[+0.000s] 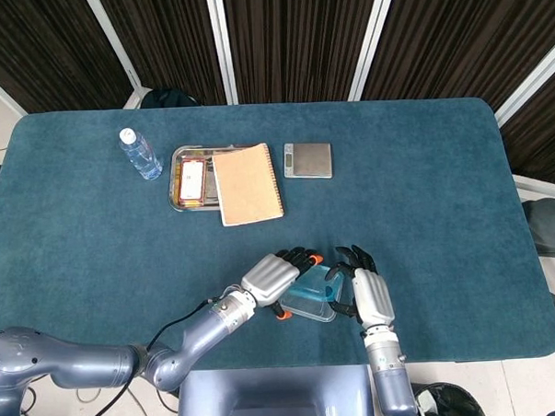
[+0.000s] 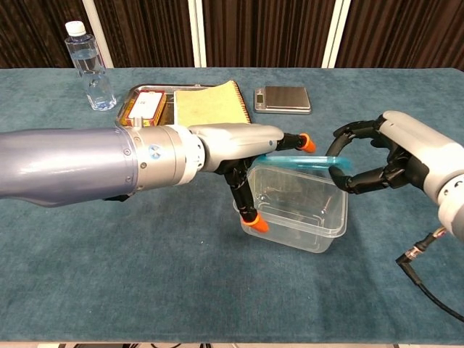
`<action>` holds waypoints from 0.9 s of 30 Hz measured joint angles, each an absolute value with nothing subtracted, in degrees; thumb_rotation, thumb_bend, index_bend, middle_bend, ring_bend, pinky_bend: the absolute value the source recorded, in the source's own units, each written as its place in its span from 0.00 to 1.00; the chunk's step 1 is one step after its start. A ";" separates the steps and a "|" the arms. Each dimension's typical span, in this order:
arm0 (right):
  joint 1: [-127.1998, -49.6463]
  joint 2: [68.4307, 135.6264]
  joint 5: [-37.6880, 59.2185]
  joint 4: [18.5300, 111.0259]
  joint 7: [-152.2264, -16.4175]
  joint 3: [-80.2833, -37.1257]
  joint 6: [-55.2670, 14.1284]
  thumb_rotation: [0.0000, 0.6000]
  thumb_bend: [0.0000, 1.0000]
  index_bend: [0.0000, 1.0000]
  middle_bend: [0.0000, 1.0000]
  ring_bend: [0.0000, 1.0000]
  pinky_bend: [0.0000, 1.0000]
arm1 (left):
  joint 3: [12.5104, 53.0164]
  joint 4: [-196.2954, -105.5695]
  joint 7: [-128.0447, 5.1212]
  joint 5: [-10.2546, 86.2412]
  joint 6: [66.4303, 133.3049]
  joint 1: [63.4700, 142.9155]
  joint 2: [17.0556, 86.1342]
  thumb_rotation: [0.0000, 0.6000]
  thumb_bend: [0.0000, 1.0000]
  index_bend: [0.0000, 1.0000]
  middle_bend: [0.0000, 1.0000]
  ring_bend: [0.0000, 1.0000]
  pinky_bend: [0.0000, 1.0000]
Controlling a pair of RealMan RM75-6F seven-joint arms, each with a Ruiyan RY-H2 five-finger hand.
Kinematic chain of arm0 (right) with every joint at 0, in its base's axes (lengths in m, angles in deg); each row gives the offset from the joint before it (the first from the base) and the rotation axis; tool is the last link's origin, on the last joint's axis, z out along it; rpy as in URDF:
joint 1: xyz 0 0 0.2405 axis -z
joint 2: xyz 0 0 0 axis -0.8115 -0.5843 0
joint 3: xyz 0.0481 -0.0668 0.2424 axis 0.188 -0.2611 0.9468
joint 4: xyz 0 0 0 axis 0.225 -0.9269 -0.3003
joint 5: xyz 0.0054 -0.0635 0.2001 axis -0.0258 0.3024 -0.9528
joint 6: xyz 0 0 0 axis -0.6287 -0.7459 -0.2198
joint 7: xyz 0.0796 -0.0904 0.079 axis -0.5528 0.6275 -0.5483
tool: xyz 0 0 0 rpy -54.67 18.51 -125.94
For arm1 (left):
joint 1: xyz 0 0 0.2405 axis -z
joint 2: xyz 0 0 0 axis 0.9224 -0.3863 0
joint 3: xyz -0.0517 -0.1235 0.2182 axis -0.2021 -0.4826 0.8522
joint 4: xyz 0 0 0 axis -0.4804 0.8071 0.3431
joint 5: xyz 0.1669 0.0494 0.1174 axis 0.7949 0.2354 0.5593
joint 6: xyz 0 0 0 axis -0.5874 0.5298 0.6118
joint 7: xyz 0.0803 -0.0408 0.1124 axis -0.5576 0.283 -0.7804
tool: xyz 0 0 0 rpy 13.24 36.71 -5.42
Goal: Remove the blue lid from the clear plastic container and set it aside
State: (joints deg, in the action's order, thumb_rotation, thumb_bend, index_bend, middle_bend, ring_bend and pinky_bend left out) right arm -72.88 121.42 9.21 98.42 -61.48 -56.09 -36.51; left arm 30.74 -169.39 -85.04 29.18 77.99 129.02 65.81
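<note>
One blue lid (image 2: 308, 164), one clear plastic container (image 2: 293, 208), two robot hands, left hand (image 2: 243, 145) and right hand (image 2: 395, 154), one water bottle (image 2: 89, 66), one metal tray (image 2: 129, 106), one notebook (image 2: 212, 109), one small scale (image 2: 282, 98), one orange box (image 2: 146, 108) in the tray

Teal table (image 1: 425, 202), dark slatted wall (image 1: 297, 32).

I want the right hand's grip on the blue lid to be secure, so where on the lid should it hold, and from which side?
Best bet: the blue lid's right short edge, approached from the right, pinched top and bottom. The lid is tilted up steeply at the back of the clear container, and the left hand occupies the other end; the right hand is already curled around that free edge.
</note>
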 measured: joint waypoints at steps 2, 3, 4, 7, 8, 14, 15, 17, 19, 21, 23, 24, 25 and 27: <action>-72.84 121.35 9.09 98.42 -61.51 -56.07 -36.56 1.00 0.58 0.53 0.18 0.00 0.00 | 30.71 -169.83 -84.65 29.42 78.14 128.92 65.34 1.00 0.00 0.00 0.00 0.00 0.16; -72.82 121.33 9.02 98.43 -61.53 -56.08 -36.58 1.00 0.58 0.54 0.18 0.00 0.00 | 30.71 -170.00 -84.53 29.53 78.21 128.89 65.08 1.00 0.00 0.00 0.00 0.00 0.16; -72.79 121.31 8.95 98.44 -61.56 -56.07 -36.62 1.00 0.58 0.54 0.18 0.00 0.00 | 30.70 -170.23 -84.37 29.69 78.32 128.85 64.73 1.00 0.00 0.00 0.00 0.00 0.16; -72.80 121.32 8.92 98.44 -61.56 -56.06 -36.71 1.00 0.59 0.55 0.18 0.00 0.00 | 30.63 -170.84 -83.82 30.02 78.61 128.70 63.93 1.00 0.00 0.00 0.00 0.00 0.16; -72.80 121.33 8.93 98.44 -61.59 -56.07 -36.72 1.00 0.60 0.55 0.18 0.00 0.00 | 30.61 -171.02 -83.65 30.11 78.69 128.65 63.70 1.00 0.00 0.00 0.00 0.00 0.16; -72.80 121.41 9.23 98.21 -61.81 -56.21 -36.83 1.00 0.60 0.56 0.18 0.00 0.00 | 30.20 -171.79 -82.37 30.96 79.58 128.25 62.53 1.00 0.00 0.00 0.00 0.00 0.16; -72.80 121.41 9.33 98.13 -61.88 -56.25 -36.84 1.00 0.60 0.56 0.18 0.00 0.00 | 30.09 -171.88 -82.17 31.11 79.75 128.20 62.35 1.00 0.00 0.00 0.00 0.00 0.16; -72.78 121.43 9.60 97.92 -62.13 -56.31 -36.89 1.00 0.60 0.57 0.18 0.00 0.00 | 29.79 -172.10 -81.75 31.47 80.11 128.10 61.97 1.00 0.00 0.00 0.00 0.00 0.16; -72.72 121.46 9.83 97.70 -62.47 -56.33 -36.99 1.00 0.60 0.57 0.18 0.00 0.00 | 29.47 -172.41 -81.32 31.90 80.48 128.02 61.59 1.00 0.00 0.00 0.00 0.00 0.16; -72.67 121.50 10.03 97.54 -62.80 -56.32 -37.07 1.00 0.60 0.58 0.19 0.00 0.00 | 29.20 -172.77 -80.95 32.34 80.74 127.95 61.21 1.00 0.00 0.00 0.00 0.00 0.16; -72.62 121.55 10.33 97.35 -63.24 -56.29 -37.16 1.00 0.60 0.58 0.19 0.00 0.00 | 28.95 -173.22 -80.67 32.96 80.96 127.92 60.63 1.00 0.00 0.00 0.00 0.00 0.16; -72.61 121.56 10.48 97.29 -63.40 -56.28 -37.18 1.00 0.60 0.58 0.19 0.00 0.00 | 28.83 -173.45 -80.52 33.21 81.05 127.90 60.36 1.00 0.00 0.00 0.00 0.00 0.16; -72.59 121.57 10.71 97.20 -63.73 -56.25 -37.20 1.00 0.60 0.58 0.19 0.00 0.00 | 28.65 -173.81 -80.24 33.50 81.17 127.86 60.01 1.00 0.00 0.00 0.00 0.00 0.16; -72.56 121.60 11.09 96.98 -64.31 -56.18 -37.23 1.00 0.60 0.59 0.19 0.00 0.00 | 28.41 -174.25 -79.90 33.90 81.35 127.80 59.48 1.00 0.00 0.00 0.00 0.00 0.16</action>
State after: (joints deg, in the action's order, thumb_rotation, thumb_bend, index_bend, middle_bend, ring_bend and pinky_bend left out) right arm -72.56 121.60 11.09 96.98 -64.31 -56.18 -37.23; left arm 28.41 -174.25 -79.90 33.90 81.35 127.80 59.48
